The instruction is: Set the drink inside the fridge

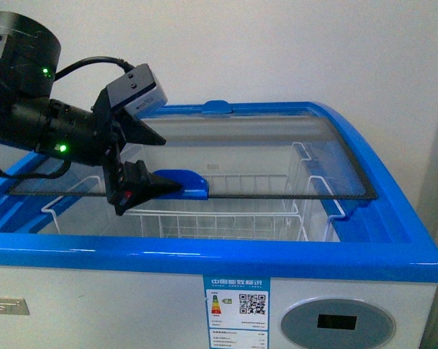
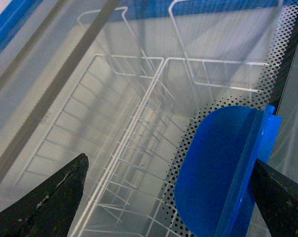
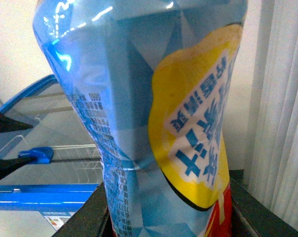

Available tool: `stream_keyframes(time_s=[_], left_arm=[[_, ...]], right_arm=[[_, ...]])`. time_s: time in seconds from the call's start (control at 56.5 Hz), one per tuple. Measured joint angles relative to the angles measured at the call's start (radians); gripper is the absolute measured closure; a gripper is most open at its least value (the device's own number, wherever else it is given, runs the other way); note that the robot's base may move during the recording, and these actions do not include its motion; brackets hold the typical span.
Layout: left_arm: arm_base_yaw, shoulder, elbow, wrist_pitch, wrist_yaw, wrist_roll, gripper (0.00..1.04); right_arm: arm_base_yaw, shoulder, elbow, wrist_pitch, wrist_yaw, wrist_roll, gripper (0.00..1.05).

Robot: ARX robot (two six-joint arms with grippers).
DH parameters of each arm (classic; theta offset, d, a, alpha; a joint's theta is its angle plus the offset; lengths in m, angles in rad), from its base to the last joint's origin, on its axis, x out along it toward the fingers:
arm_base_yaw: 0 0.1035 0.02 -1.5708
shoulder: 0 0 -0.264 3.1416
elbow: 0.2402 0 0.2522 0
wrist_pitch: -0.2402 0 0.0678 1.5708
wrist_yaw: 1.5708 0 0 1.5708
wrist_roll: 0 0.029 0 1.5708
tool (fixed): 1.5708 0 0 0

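Note:
The fridge [image 1: 226,254] is a white chest freezer with a blue rim, a sliding glass lid [image 1: 277,156] and white wire baskets [image 1: 226,222] inside. My left gripper [image 1: 171,163] is open, with its fingers on either side of the lid's blue handle [image 1: 189,183]. The left wrist view shows this handle [image 2: 223,173] close to one black finger [image 2: 279,197], with the baskets [image 2: 134,128] below. My right gripper [image 3: 168,217] is out of the front view. It is shut on the drink [image 3: 139,113], a bottle with a light-blue label and a yellow patch.
A white wall stands behind the fridge. In the right wrist view the fridge [image 3: 40,192] lies to one side, with my left gripper's fingers [image 3: 10,123] at the blue handle [image 3: 37,154]. White vertical blinds [image 3: 282,98] hang on the other side.

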Motion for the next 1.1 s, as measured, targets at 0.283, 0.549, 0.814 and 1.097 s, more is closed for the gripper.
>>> stream_keyframes(time_s=[0.283,0.549,0.814,1.097], left_arm=[[-0.009,0.224,0.410,-0.140,-0.040,0.002,0.08],[-0.027,0.437,0.786,-0.144,-0.174,0.002,0.08],[-0.011,0.261,0.439,0.041,-0.227,-0.038,0.08],[0.039,-0.180,-0.201,0.315,-0.376,-0.314,0.08]], right_arm=[[0.000,0.000,0.000,0.000,0.000,0.000,0.64],[0.000,0.000,0.000,0.000,0.000,0.000,0.64],[0.000,0.000,0.000,0.000,0.000,0.000,0.64],[0.000,0.000,0.000,0.000,0.000,0.000,0.64]])
